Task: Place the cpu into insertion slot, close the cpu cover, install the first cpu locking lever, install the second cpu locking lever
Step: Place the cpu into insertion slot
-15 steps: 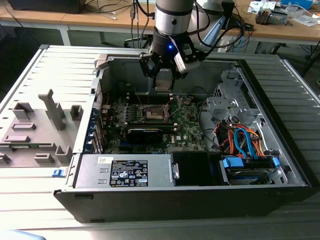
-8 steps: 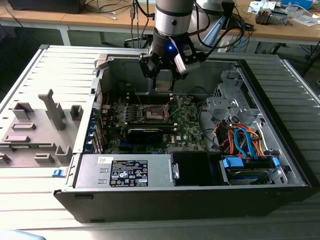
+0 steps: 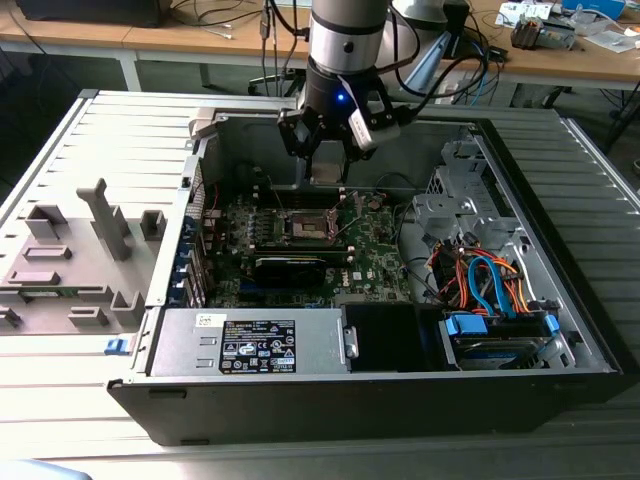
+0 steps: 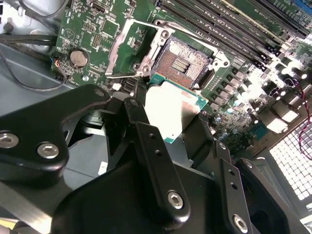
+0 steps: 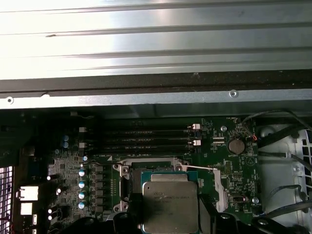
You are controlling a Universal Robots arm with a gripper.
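1. Exterior view: I look from high on the near side, well back, down into the open computer case (image 3: 400, 405).
2. First wrist view: close above the motherboard (image 5: 229, 161), facing a case wall.
3. Second wrist view: closer, oblique. Both wrist views share motherboard and cpu (image 4: 170, 107) (image 5: 169, 207).

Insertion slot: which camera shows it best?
Second wrist view: the insertion slot lies open, its brownish centre unobstructed. In the first wrist view the cpu hides most of it; the exterior view shows it from afar.
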